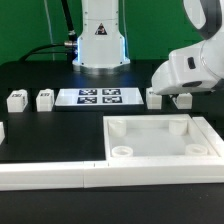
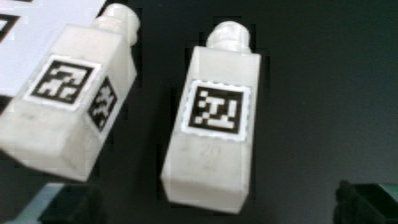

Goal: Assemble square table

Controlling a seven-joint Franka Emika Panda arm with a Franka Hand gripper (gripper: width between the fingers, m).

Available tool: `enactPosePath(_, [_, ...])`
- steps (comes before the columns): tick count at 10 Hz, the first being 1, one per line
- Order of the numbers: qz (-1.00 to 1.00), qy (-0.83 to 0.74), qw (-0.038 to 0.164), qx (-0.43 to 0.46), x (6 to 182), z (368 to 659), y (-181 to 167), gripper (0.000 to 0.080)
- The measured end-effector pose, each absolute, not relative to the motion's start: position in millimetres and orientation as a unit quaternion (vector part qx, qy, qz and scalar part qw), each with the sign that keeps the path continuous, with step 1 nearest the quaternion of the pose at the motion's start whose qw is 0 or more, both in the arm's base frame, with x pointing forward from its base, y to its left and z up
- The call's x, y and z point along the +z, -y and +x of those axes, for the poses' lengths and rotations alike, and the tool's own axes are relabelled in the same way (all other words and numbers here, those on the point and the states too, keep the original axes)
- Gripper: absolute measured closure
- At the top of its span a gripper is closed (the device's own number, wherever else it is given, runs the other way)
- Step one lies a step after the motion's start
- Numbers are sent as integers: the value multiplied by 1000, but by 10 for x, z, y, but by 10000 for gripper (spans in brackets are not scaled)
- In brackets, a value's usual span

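Note:
The square table top (image 1: 160, 138) lies flat at the front right, a white tray with a raised rim and round corner sockets. Two tagged white legs (image 1: 16, 99) (image 1: 44, 99) lie at the exterior view's left. Two more legs (image 1: 154, 97) (image 1: 185, 100) lie under my gripper (image 1: 172, 93) behind the top. In the wrist view these two legs (image 2: 80, 90) (image 2: 222, 115) lie side by side with their tags up. My gripper (image 2: 214, 207) is open just above the nearer one, and its dark fingertips (image 2: 365, 200) stand on either side of that leg's end.
The marker board (image 1: 100, 97) lies at the middle back, in front of the robot base (image 1: 98, 45). A long white L-shaped border rail (image 1: 50, 175) runs along the front edge and beside the table top. The table surface is black.

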State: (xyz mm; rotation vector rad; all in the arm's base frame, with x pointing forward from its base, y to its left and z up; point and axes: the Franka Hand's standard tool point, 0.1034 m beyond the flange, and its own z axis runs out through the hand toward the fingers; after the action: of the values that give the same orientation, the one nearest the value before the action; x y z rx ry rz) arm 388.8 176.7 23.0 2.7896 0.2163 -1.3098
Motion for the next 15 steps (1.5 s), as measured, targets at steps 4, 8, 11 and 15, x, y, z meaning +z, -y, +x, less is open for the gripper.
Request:
enactPosePath(4, [896,-75,36,-437,98,3684,-1828,150])
enactPosePath(8, [895,-75,36,-437,97,3682,-1828,513])
enactPosePath(11, [895,-75,36,-437,97,3682,-1828,511])
enactPosePath(15, [894,-81,32,-439,132,3706,-1811,510])
